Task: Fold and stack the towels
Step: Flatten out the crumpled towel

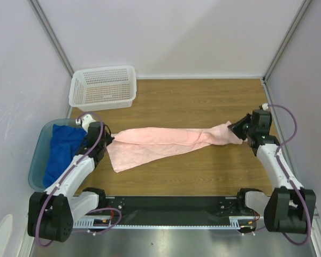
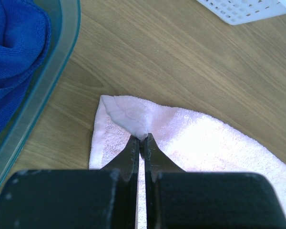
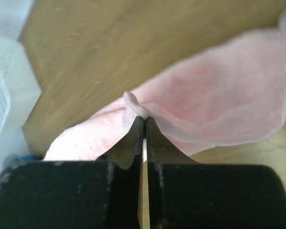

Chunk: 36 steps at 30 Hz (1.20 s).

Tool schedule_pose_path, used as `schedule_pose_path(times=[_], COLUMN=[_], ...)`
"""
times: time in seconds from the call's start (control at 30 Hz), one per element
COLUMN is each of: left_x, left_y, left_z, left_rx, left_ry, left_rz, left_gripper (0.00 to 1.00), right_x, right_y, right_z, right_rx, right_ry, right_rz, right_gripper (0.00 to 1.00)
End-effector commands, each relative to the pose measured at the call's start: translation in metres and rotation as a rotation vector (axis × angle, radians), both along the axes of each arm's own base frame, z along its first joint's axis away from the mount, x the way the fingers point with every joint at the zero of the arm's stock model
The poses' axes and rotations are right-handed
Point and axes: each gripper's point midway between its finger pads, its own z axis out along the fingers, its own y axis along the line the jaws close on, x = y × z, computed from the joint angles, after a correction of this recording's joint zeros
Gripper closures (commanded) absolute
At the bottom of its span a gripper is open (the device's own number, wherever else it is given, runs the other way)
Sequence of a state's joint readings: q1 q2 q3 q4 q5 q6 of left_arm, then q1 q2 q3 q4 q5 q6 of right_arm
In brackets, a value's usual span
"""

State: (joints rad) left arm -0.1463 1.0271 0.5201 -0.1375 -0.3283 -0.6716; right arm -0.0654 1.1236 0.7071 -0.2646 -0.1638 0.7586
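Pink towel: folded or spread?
Unfolded: the pale pink terry-cloth towel lies stretched, bunched, pinched by the left end effector and right end effector.

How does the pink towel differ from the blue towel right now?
The pink towel lies on the table; the blue towel sits in the tub. The pink towel is stretched out long; the blue towel is bunched up. The left gripper and the right gripper each pinch an end of the pink towel; nothing holds the blue towel. Both are soft cloth, neither neatly folded yet.
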Motion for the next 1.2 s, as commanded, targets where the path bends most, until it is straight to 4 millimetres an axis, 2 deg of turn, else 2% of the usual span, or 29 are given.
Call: schedule_pose_path(times=[0.0, 0.03, 0.07, 0.1, 0.13, 0.2, 0.23, 0.3, 0.33, 0.43, 0.53, 0.63, 0.7, 0.8, 0.83, 0.87, 0.93, 0.97, 1.17], left_x=[0.011, 0.01, 0.01, 0.009, 0.009, 0.007, 0.006, 0.005, 0.005, 0.007, 0.008, 0.007, 0.006, 0.005, 0.004, 0.004, 0.004, 0.004, 0.006], left_y=[0.002, 0.003, 0.003, 0.003, 0.004, 0.006, 0.007, 0.008, 0.008, 0.008, 0.006, 0.004, 0.004, 0.003, 0.002, 0.002, 0.002, 0.002, 0.0], left_z=[0.029, 0.029, 0.029, 0.029, 0.029, 0.029, 0.03, 0.03, 0.03, 0.031, 0.029, 0.026, 0.025, 0.025, 0.025, 0.023, 0.022, 0.022, 0.016], left_rx=[0.013, 0.014, 0.017, 0.018, 0.019, 0.022, 0.025, 0.027, 0.026, 0.027, 0.019, 0.009, 0.002, -0.004, -0.006, -0.006, -0.007, -0.007, -0.009], left_ry=[-0.081, -0.083, -0.082, -0.081, -0.083, -0.082, -0.083, -0.086, -0.088, -0.093, -0.091, -0.088, -0.088, -0.095, -0.095, -0.093, -0.09, -0.088, -0.078], left_rz=[0.011, 0.011, 0.011, 0.013, 0.015, 0.022, 0.029, 0.032, 0.034, 0.035, 0.03, 0.025, 0.025, 0.022, 0.02, 0.02, 0.017, 0.017, 0.009], left_gripper=[1.0, 1.0, 1.0, 1.0, 1.0, 1.0, 1.0, 1.0, 1.0, 1.0, 1.0, 1.0, 0.99, 1.0, 1.0, 1.0, 1.0, 1.0, 1.0], right_x=[0.014, 0.01, 0.004, -0.002, -0.01, -0.027, -0.042, -0.056, -0.07, -0.087, -0.086, -0.075, -0.069, -0.061, -0.05, -0.052, -0.044, -0.044, -0.04], right_y=[0.003, 0.01, 0.013, 0.016, 0.021, 0.023, 0.025, 0.032, 0.043, 0.05, 0.044, 0.033, 0.029, 0.031, 0.036, 0.035, 0.032, 0.03, -0.005], right_z=[0.058, 0.056, 0.065, 0.062, 0.057, 0.04, 0.025, 0.015, 0.01, 0.002, 0.005, 0.006, 0.003, -0.011, -0.004, -0.014, -0.012, -0.018, -0.021], right_rx=[-0.2, -0.208, -0.227, -0.225, -0.211, -0.187, -0.155, -0.079, -0.011, 0.071, 0.07, 0.086, 0.122, 0.285, 0.345, 0.437, 0.509, 0.56, 0.555], right_ry=[-0.227, -0.244, -0.29, -0.288, -0.281, -0.215, -0.13, -0.042, 0.016, 0.158, 0.201, 0.212, 0.219, 0.238, 0.176, 0.199, 0.159, 0.175, 0.151], right_rz=[0.141, 0.191, 0.224, 0.244, 0.277, 0.279, 0.288, 0.3, 0.345, 0.332, 0.28, 0.152, 0.083, -0.052, -0.054, -0.134, -0.194, -0.254, -0.433], right_gripper=[1.0, 1.0, 1.0, 0.98, 0.93, 0.85, 0.82, 0.78, 0.63, 0.45, 0.21, 0.07, 0.05, 0.02, 0.02, 0.02, 0.03, 0.03, 0.06])
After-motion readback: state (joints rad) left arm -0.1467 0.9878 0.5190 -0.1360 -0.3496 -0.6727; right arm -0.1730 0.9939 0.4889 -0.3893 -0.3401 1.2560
